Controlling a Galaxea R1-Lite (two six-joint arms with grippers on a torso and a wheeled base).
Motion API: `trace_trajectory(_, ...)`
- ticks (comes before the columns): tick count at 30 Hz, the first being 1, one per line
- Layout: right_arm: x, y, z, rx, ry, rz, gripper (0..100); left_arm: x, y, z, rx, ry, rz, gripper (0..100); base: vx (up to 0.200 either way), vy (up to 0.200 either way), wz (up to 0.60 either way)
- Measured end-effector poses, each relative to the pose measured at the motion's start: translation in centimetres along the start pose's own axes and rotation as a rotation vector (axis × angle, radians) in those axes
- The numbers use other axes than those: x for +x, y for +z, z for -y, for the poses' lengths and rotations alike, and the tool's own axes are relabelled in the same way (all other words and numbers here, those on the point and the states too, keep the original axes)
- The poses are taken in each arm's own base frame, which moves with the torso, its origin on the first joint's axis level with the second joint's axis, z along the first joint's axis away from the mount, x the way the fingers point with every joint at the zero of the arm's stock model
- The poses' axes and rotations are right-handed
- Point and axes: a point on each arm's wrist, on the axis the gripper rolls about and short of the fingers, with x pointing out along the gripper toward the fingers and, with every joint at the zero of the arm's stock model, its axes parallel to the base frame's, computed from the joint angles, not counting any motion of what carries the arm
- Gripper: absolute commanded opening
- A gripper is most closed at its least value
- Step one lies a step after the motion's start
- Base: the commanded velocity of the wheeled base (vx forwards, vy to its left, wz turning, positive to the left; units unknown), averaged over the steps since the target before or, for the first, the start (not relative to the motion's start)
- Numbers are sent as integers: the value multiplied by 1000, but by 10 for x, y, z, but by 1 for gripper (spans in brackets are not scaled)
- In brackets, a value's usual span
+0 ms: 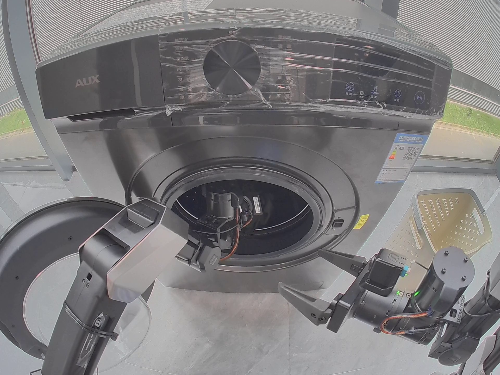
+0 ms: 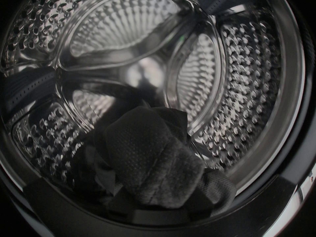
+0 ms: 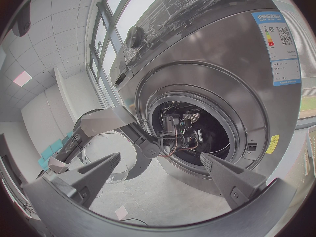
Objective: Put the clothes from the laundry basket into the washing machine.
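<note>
standing on the grey tiled floor (image 1: 234,329): washer (image 1: 291,147), front-loading, dark metal finish. its control panel is wrapped in clear film, with a round knob (image 1: 232,67) at the panel's middle. a blue-and-white label (image 1: 401,157) sits on the front face, toward the upper right corner.

door (image 1: 31,256): round, swung fully open to the washer's left side, its glass facing the robot.

drum (image 2: 247,83): perforated steel with raised ribs, seen through the open port.

clothes (image 2: 151,162): one dark bundle of knit and mesh-like fabric. it is at the left gripper's fingers, inside the drum. part of it is folded over itself.

basket (image 1: 450,220): cream plastic with perforated walls. it stands tipped up on the floor just beside the washer's right front corner, its inside facing the robot.

left gripper (image 1: 252,209): inside the port, the forearm crossing the port's lower left rim. whether it is open or closed cannot be told.

right gripper (image 1: 302,272): hangs above the floor in front of the washer's lower right edge, between port and basket. its jaws are spread wide, holding nothing and pointing toward the port, apart from both washer and basket.
</note>
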Motion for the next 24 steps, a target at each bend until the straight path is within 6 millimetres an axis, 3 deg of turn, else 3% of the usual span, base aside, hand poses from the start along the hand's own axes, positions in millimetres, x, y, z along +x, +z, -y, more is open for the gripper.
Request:
trace_trajectory(7, 0, 2, 1, 0, -2, 6, 100, 14, 12, -3, -18, 25, 81, 0, 0, 0, 0)
trace_trajectory(20, -1, 2, 0, 0, 0, 7, 100, 21, 9, -6, -17, 30, 96, 0, 0, 0, 0)
trace_trajectory(21, -1, 2, 0, 0, -1, 7, 100, 21, 9, -6, -16, 31, 96, 100, 0, 0, 0)
trace_trajectory(24, -1, 2, 0, 0, -1, 7, 100, 21, 9, -7, -15, 33, 95, 100, 0, 0, 0)
